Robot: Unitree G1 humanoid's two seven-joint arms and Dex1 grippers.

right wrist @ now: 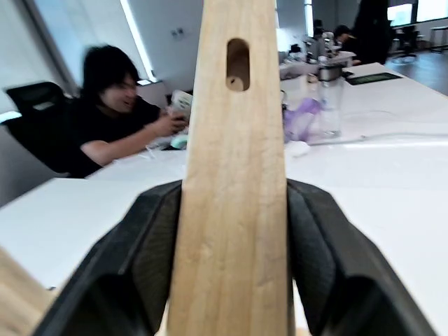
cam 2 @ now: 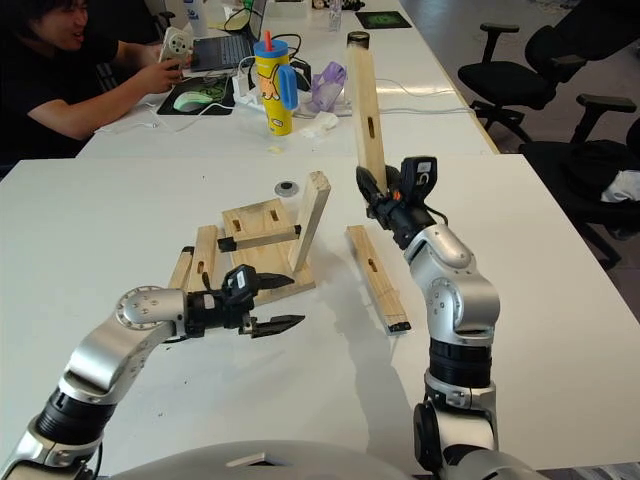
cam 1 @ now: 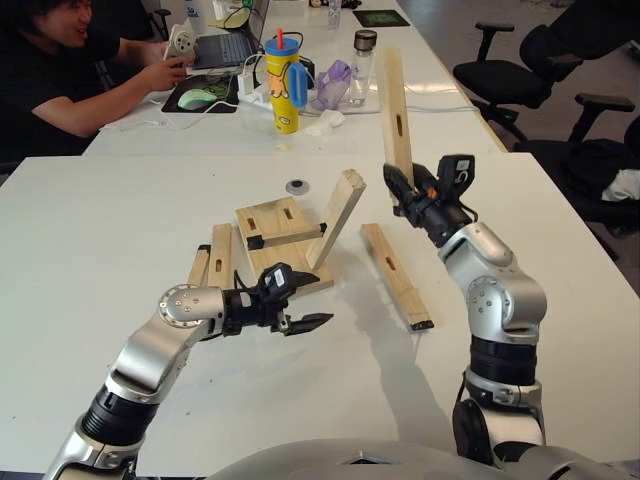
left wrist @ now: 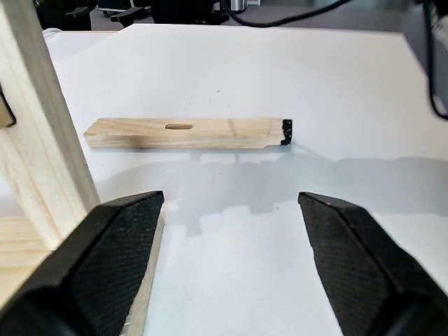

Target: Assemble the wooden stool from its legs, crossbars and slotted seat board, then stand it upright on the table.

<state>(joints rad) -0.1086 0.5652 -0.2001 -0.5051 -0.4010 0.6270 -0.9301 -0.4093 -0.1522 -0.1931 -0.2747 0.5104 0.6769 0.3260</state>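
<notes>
Wooden leg (cam 1: 397, 120) is being gripped upright in the right end effector (cam 1: 398, 186), seemingly for slotting; left end effector (cam 1: 305, 298) is hovering partly open, seat board (cam 1: 272, 222) just beyond, likely to brace.

Quick headcount from us: one seat board (cam 1: 268, 218), one crossbar (cam 1: 288, 236), and three long slotted legs, namely the raised leg (cam 1: 396, 110), the flat leg (cam 1: 395, 270) and the standing leg (cam 1: 340, 210). We also count two more wood pieces, an outer strip (cam 1: 199, 267) and an inner strip (cam 1: 221, 255); legs or crossbars, we can't tell. One small round disc (cam 1: 297, 186) too.
</notes>
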